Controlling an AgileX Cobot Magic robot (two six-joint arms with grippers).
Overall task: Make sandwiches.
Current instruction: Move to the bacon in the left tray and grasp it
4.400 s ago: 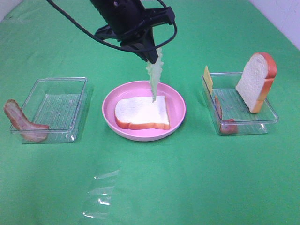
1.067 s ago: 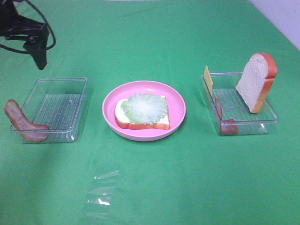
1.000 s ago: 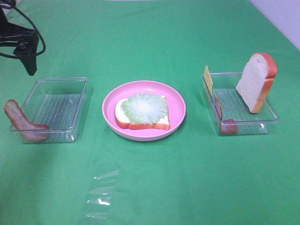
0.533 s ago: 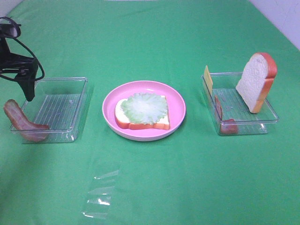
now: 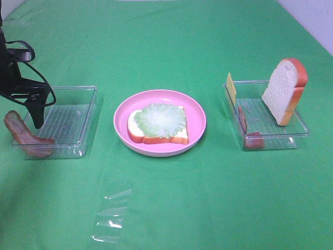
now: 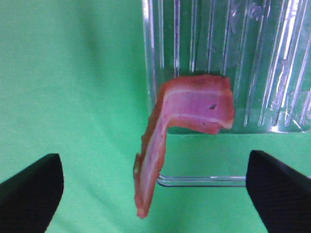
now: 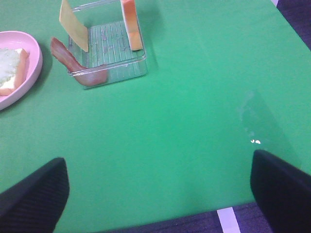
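A white bread slice [image 5: 156,133] with orange-brown crust lies on the round pink plate [image 5: 196,117], with pale green lettuce [image 5: 160,119] on top. A bacon strip [image 5: 23,136] hangs over the left edge of the left clear tray [image 5: 67,117]. My left gripper [image 5: 37,119] is open just above it. In the left wrist view the bacon [image 6: 187,109] sits between and ahead of the spread fingers [image 6: 31,189]. The right clear tray [image 5: 270,125] holds yellow cheese [image 5: 230,87], a bacon strip [image 5: 244,127] and an upright bread slice [image 5: 283,88]. My right gripper [image 7: 158,160] is open and empty, away from that tray [image 7: 109,53].
A green cloth covers the table. A crumpled piece of clear film [image 5: 112,216] lies on the cloth in front of the plate. The right wrist view shows the table's front edge [image 7: 223,216] and the plate's rim [image 7: 29,77].
My left gripper let the lettuce go onto the bread, swung to the far left and came down over the bacon at the left tray's edge. Nothing else has moved.
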